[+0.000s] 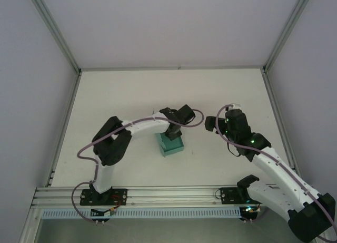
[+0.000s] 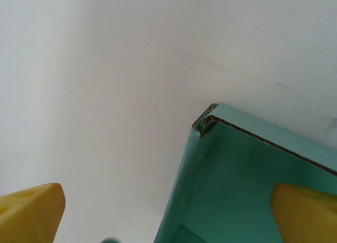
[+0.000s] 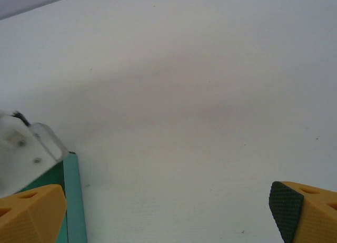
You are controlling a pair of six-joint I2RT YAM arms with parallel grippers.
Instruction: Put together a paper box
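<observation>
The paper box (image 1: 171,145) is teal corrugated card, folded up with its walls raised and its inside open. It stands near the middle of the table (image 1: 126,95), slightly toward its near edge.

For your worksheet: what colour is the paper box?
Teal-green paper box, best in the left wrist view.

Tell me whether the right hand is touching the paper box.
Apart. In the top view, a strip of bare table shows between the open right hand and the teal paper box.
</observation>
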